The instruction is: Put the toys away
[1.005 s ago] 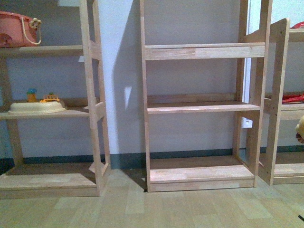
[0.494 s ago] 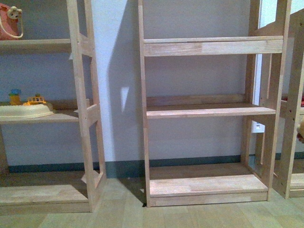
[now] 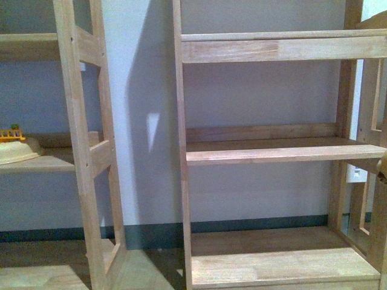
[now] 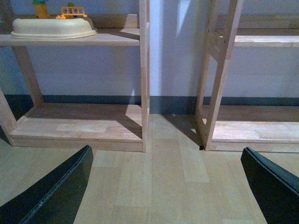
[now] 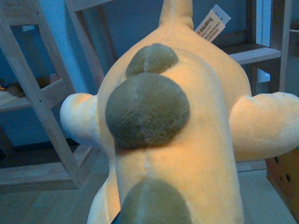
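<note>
**Plush at right wrist, left fingers open**

Plush toy [image 5: 187, 140] fills your right wrist view. It has an orange-yellow body, olive-brown pads [image 5: 147, 109] and a white tag [image 5: 212, 23] at its far end. It's up off the floor, close to the camera, with wooden shelf frames behind it. The right fingers are hidden behind it, so I can't tell whether they're clamped on it.

Left fingers [image 4: 51, 193] are spread wide and gripping nothing. They hover low over the wood-look floor [image 4: 163, 177], facing the gap between two shelf units.

The left shelf unit [image 4: 142, 70] has a cream tray [image 4: 51, 28] on its middle shelf. A small orange toy [image 4: 72, 10] and a yellow one [image 4: 41, 7] sit on or just behind the tray; I can't tell which.

In your front view the middle shelf unit [image 3: 181, 151] is dead ahead, close up, against the pale wall [image 3: 145, 90]. A small tan sliver [image 3: 382, 169] shows at the right edge, level with its middle shelf. It's too little to say whether that's the plush.
</note>
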### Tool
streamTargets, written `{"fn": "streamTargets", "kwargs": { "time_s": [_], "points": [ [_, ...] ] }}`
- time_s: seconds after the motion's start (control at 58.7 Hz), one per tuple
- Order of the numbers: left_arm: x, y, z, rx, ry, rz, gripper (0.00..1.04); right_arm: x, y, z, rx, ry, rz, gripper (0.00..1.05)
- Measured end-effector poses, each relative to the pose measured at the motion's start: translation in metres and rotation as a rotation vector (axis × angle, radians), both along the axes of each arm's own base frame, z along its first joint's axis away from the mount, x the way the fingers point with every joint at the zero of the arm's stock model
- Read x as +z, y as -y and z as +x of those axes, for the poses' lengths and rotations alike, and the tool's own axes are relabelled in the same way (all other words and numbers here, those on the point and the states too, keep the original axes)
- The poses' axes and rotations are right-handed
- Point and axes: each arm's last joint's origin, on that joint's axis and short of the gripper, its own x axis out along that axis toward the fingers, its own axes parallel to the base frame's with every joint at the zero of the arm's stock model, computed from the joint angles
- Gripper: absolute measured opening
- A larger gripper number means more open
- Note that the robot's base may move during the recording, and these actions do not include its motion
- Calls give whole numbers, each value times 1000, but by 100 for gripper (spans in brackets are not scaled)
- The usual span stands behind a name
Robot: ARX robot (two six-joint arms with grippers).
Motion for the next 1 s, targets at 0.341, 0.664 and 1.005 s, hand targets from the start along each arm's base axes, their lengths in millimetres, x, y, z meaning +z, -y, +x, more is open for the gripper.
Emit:
{"fn": "streamTargets", "kwargs": {
  "time_s": [0.341, 0.664, 1.005],
  "points": [
    [0, 0, 0, 0, 0, 0, 98, 0, 0, 0, 0, -1, 0, 7],
    [0, 0, 0, 0, 0, 0, 98, 0, 0, 0, 1, -1, 0, 7],
    [0, 0, 0, 0, 0, 0, 98, 0, 0, 0, 0, -1, 0, 7]
  ]
}}
